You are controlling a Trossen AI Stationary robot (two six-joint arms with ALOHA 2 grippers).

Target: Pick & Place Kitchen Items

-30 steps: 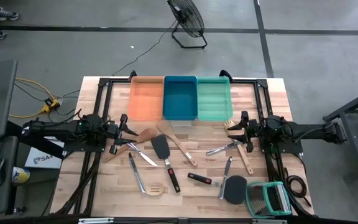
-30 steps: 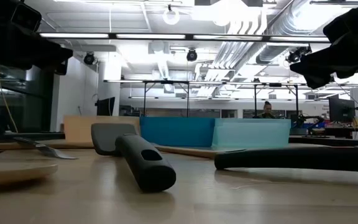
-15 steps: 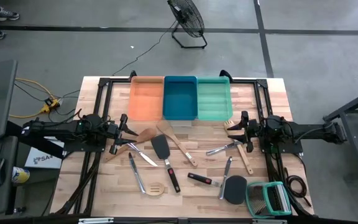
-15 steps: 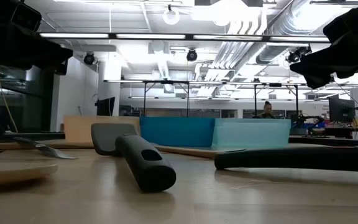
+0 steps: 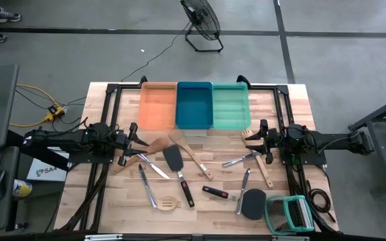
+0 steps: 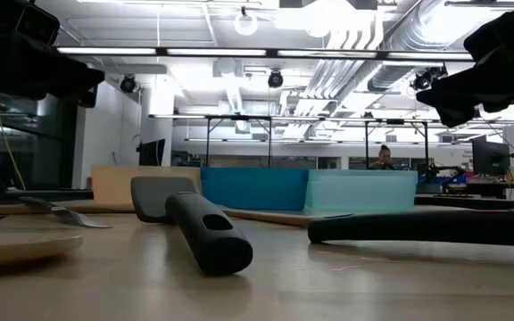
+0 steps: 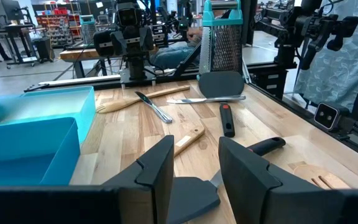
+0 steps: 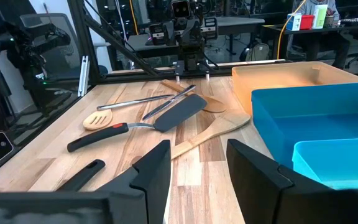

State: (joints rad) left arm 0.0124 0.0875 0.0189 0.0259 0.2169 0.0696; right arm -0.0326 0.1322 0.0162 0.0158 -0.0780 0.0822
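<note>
The wooden bench (image 5: pixel 293 107) carried every item, with three rectangular trays side by side along its far edge: an orange tray (image 5: pixel 158 106) at the left, a blue tray (image 5: pixel 194 105) in the middle and a teal tray (image 5: pixel 230 105) at the right. A green-framed box grater (image 5: pixel 288 214) stood at the near right corner. The kitchen items lay scattered across the middle of the bench, none of them in a tray: a black spatula (image 5: pixel 173 159) with a black and red handle near the centre, a second black spatula (image 5: pixel 252 203) just left of the grater, a wooden spoon (image 5: pixel 155 145) near the left arm, a long wooden spatula (image 5: pixel 190 154) near the blue tray, a slotted wooden spatula (image 5: pixel 168 203) toward the near edge, and slim silver cutlery (image 5: pixel 147 185) between them. The left gripper (image 5: pixel 131 142) hovered above the left side of the bench, its fingers (image 7: pixel 157 171) partly apart and holding nothing. The right gripper (image 5: pixel 263 142) hovered above the right side, its fingers (image 8: pixel 154 168) likewise partly apart and empty, with a pale slotted utensil (image 5: pixel 249 134) just beside it.
</note>
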